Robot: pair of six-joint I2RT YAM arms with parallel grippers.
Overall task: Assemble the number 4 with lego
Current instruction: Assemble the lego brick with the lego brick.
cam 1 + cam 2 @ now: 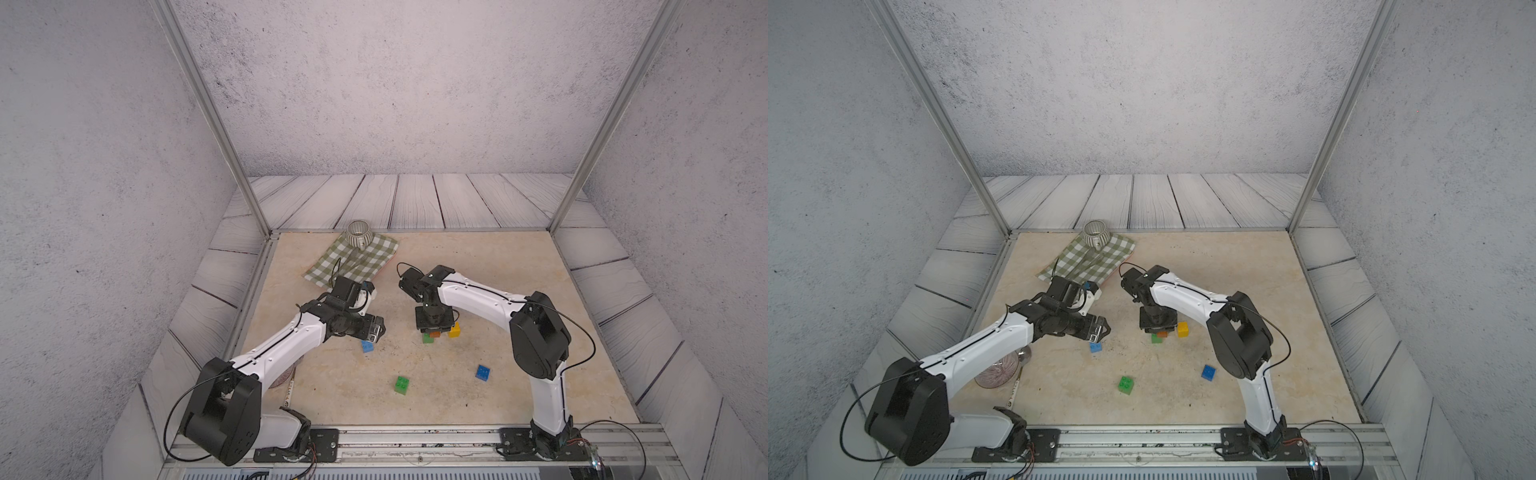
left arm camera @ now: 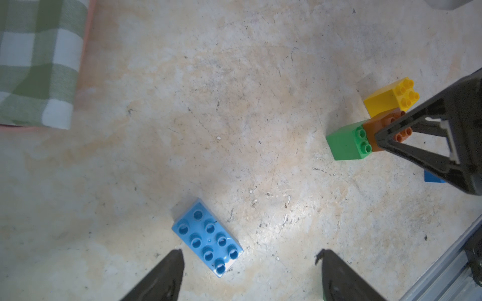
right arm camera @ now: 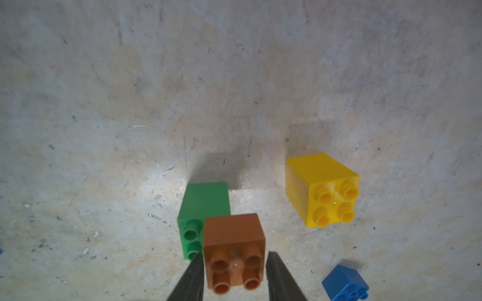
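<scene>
I judge the step in hand to be seating the orange-brown brick (image 3: 233, 234) on the first green brick (image 3: 206, 200). From the right wrist view it sits studs-up over half of the green one, with two green studs left bare beside it. The right end effector (image 3: 234, 254) stands straight down over this pair, one fingertip close against each side of the orange-brown brick. I cannot tell whether they pinch it or stand a hair clear.

The number 4 is barely begun, with only these two bricks joined. The yellow brick (image 3: 313, 182) stands studs-up just beside them. The dark blue brick (image 1: 483, 372) and the second green brick (image 1: 402, 384) lie well apart, nearer my edge of the desk (image 1: 457, 399). The light blue brick (image 2: 207, 239) lies flat, studs-up, just ahead of the left end effector (image 2: 249, 252), whose jaws are spread wide and hold nothing.

To do this well, I want the orange-brown brick fully pressed home before I let go, since a half-seated offset brick could tilt off. I would open the jaws evenly and lift straight up, with no sideways drift that might drag the pair or knock the yellow brick. The left arm should wait where it is, well apart from the stack.
</scene>
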